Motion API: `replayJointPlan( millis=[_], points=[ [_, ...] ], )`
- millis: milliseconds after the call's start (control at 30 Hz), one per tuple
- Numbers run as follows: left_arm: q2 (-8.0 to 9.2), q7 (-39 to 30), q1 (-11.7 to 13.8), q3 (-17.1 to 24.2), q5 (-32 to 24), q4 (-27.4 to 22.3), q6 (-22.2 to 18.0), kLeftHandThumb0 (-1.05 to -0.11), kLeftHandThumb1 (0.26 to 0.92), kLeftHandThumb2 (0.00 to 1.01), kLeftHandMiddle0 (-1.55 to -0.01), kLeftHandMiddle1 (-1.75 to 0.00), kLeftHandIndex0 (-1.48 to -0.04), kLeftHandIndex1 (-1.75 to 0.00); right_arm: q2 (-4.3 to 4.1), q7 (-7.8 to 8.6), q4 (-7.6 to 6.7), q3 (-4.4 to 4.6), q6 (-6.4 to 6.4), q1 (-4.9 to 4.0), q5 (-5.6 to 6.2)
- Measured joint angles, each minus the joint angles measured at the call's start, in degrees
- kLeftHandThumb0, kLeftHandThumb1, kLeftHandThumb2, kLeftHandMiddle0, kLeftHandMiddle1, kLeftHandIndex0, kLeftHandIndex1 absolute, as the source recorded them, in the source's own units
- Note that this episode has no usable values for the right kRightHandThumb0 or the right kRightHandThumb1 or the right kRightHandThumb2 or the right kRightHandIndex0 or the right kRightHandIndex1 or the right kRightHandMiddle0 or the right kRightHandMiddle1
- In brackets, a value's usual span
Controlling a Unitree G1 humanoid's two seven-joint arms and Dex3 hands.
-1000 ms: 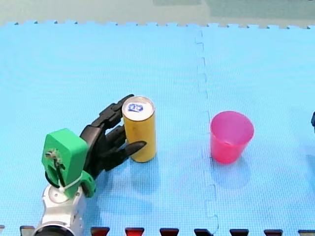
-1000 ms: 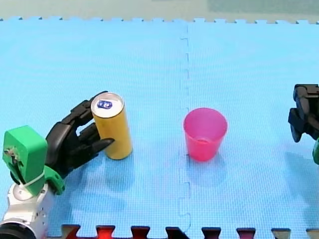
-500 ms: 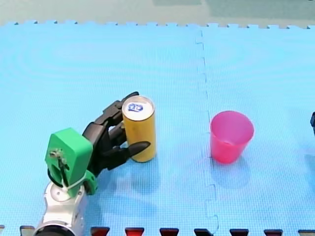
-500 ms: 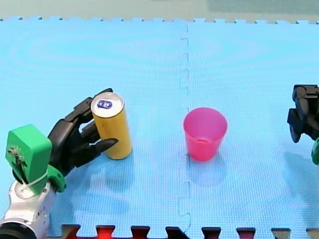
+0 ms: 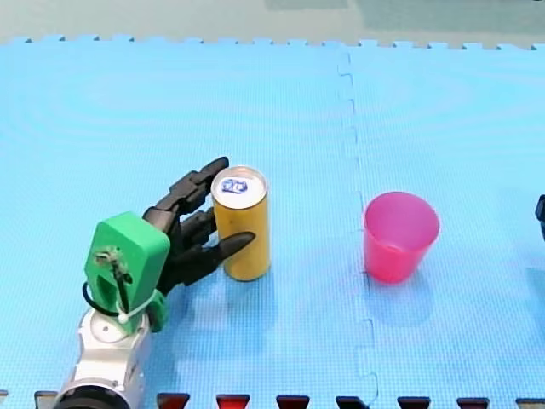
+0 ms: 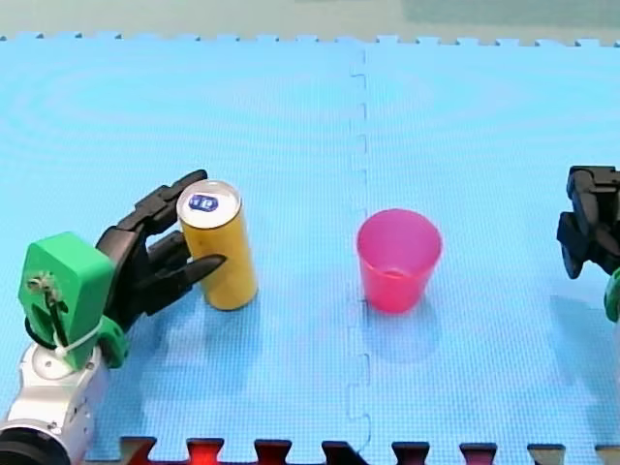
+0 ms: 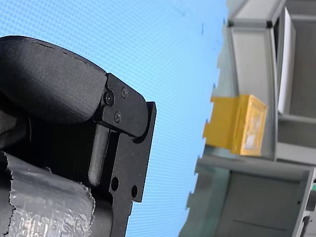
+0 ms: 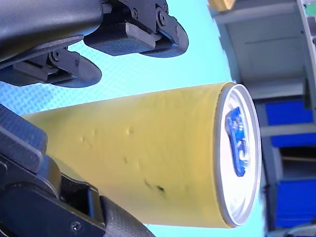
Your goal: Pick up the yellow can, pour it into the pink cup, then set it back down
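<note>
Head views, can (image 5: 242, 223): a smooth yellow cylinder with a silver lid and blue tab. It stands upright on the mat (image 5: 341, 111), left of centre.
Head views, left hand (image 5: 192, 230): black and jointed, coming in from the lower left with a green block (image 5: 126, 264) on its wrist. It is spread wide around the can, with 2 fingers behind the rim and the thumb at the front wall. The can is not lifted.
Head views, cup (image 5: 399, 237): translucent pink plastic, tapered and upright, right of centre and well apart from the can.
Head views, right hand (image 6: 591, 232): black, at the right edge, mid-height. I cannot tell whether it is open or closed.
Head views, mat: blue foam tiles with a fine weave and toothed, interlocking seams.
First wrist view, shell (image 7: 59, 84): rounded matte black with 3 screws, above crinkled silver tape (image 7: 44, 202).
First wrist view, box (image 7: 237, 123): yellow and rectangular, on grey shelving beyond the mat's edge.
Second wrist view, can: close up, its yellow wall lightly dented and its lid shiny.
Second wrist view, fingers (image 8: 138, 24): 2 black padded tips on one side, with a strip of mat between them and the can. The thumb (image 8: 29, 148) is against the other side.
</note>
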Motion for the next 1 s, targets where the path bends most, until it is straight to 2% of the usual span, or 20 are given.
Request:
replayJointPlan(
  millis=[233, 467, 700, 1000],
  points=[
    [1.29, 0.0, 0.8, -0.8, 0.2, -4.2, 3.8, -0.880, 0.742, 0.00, -0.54, -0.01, -0.45, -0.01, 0.02, 0.18, 0.00, -0.08, -0.03, 0.02, 0.05],
    [3.36, 2.2, 1.8, -3.0, 3.2, -7.5, 6.9, -0.865, 0.734, 0.00, -0.55, -0.01, -0.46, -0.01, 0.14, 0.19, 0.00, -0.02, -0.25, 0.04, 0.03],
    [4.62, 2.2, 2.2, -4.0, 3.8, -8.8, 7.9, -0.874, 0.736, 0.00, -0.55, -0.01, -0.47, 0.00, 0.27, 0.38, 0.03, -0.06, -0.39, 0.05, 0.04],
    [5.31, 1.1, 2.3, -5.4, 4.1, -10.6, 8.8, -0.883, 0.737, 0.00, -0.53, 0.00, -0.44, 0.00, 0.40, 0.39, 0.13, -0.05, -0.47, 0.04, 0.01]
  ],
)
